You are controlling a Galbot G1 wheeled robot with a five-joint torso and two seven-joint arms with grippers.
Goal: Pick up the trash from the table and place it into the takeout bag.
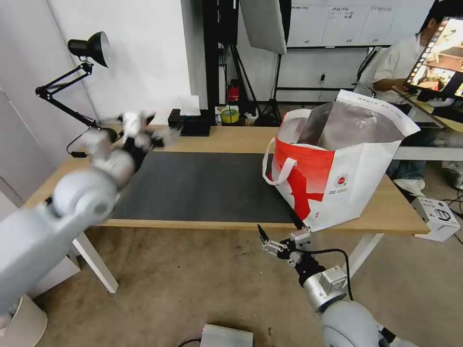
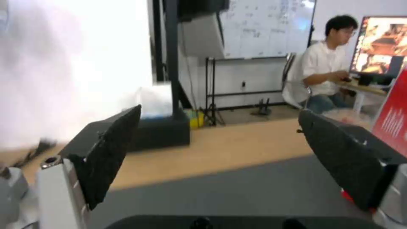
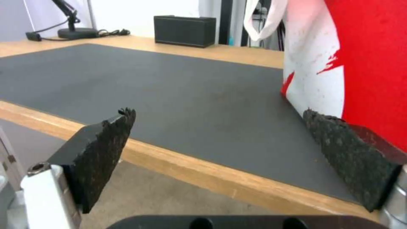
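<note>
The takeout bag (image 1: 337,178) stands open on the right end of the table (image 1: 241,140), its foil lining showing. Its red and white wall (image 3: 364,63) is close beside my right gripper (image 3: 218,121). That right gripper (image 1: 279,231) hangs open just above and in front of the table's front edge, near the bag's lower corner, with nothing between its fingers. My left gripper (image 1: 144,127) is raised over the back left of the dark mat (image 1: 202,188); it is open (image 2: 218,127) and holds nothing. The trash is out of view.
A black tissue box (image 1: 189,123) sits at the table's back edge, and a black desk lamp (image 1: 87,48) stands at the back left. A white box (image 1: 436,217) lies on the floor at the right. A person sits at a second desk behind the bag.
</note>
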